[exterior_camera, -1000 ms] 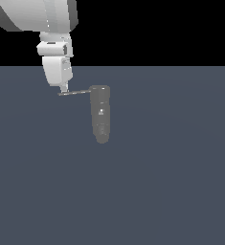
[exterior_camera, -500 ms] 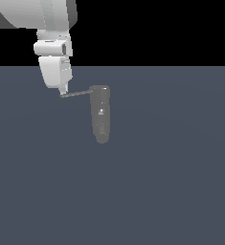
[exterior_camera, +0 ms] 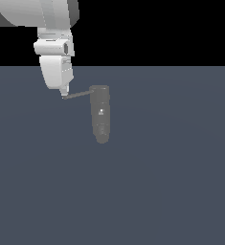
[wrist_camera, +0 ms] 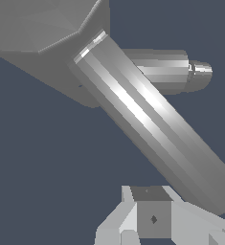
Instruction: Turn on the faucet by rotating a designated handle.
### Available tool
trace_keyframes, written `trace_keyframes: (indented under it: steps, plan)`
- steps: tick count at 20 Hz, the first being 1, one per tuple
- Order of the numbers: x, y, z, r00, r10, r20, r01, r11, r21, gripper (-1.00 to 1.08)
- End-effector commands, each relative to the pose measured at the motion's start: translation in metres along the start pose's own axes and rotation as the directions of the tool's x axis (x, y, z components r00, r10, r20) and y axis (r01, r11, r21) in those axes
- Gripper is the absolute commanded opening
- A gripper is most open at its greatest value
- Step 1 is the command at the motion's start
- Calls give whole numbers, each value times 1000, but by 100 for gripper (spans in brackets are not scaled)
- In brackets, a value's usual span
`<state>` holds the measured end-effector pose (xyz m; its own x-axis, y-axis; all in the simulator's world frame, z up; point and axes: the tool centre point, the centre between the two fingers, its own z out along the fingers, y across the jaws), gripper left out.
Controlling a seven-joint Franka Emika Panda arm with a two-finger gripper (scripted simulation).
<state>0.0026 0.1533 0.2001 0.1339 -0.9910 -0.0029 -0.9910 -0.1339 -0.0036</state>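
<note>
The faucet [exterior_camera: 101, 115] is a dark grey cylinder with a rounded end, lying on the flat grey surface. Its handle [exterior_camera: 78, 94], a thin grey rod, sticks out from the body's far end toward the exterior view's left. My gripper [exterior_camera: 63, 95] hangs from the white arm with its tip at the handle's free end, touching it or nearly so. In the wrist view the handle [wrist_camera: 147, 119] runs diagonally as a shiny bar out of the faucet [wrist_camera: 166, 69]. The fingers [wrist_camera: 152, 219] sit close together just beside the bar's end, holding nothing.
A flat dark grey surface [exterior_camera: 171, 191] stretches around the faucet, with a black background behind it. The white arm [exterior_camera: 54, 52] fills the upper part of the exterior view's left.
The gripper has dropped slightly at the handle's free end, and the rod's tip sits a touch lower. The faucet's body has not moved.
</note>
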Motion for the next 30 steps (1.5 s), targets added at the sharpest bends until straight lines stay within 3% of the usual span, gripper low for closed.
trace_keyframes:
  steps: [1,26,28,30]
  plan:
    - [10,6,0,1000,7,-3,-7,1000,-2,-100]
    - [67,67,-1,1000,3,-3,-3,1000,-4,-100]
    - [60,64,-1,1000,-4,-1,4,1000,-2,-100]
    - [73,64,-1,1000,-3,-1,3,1000,-2,-100]
